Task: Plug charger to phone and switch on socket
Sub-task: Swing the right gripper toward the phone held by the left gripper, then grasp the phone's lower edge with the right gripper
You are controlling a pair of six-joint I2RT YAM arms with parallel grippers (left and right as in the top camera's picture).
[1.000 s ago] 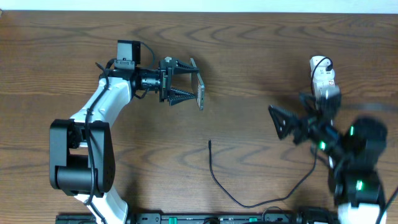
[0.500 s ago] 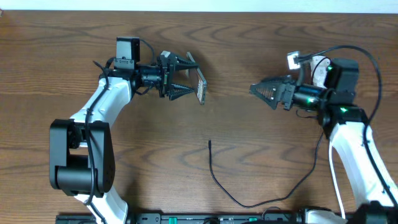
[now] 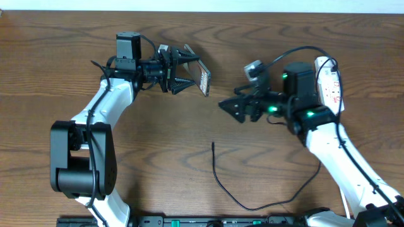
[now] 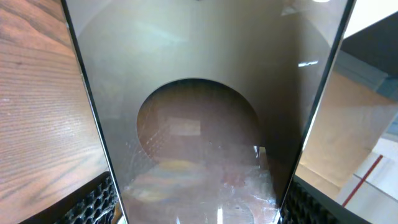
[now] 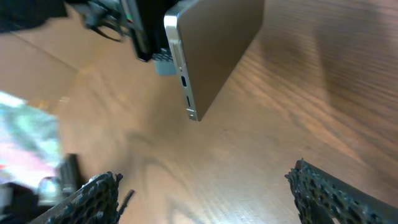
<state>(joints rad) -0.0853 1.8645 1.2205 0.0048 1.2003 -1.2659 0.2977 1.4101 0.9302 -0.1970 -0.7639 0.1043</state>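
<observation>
The left gripper (image 3: 192, 73) clamps the flat dark rectangular phone (image 3: 204, 81) near the far edge, the right gripper (image 3: 228, 108) gapes empty, and the thin black charger cable (image 3: 218, 180) lies loose by the near edge, so plugging in and switching the white plastic socket (image 3: 329, 79) both remain.

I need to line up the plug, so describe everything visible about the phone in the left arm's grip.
The phone is a thin flat slab held clear of the table, clamped across its width by the left end effector. Its glossy dark glass face, turned toward the left wrist camera, shows a brownish oval and reflections. The back looks matte bronze, with a pale metal frame carrying small openings on the edge toward the right arm. Nothing else touches it.
</observation>
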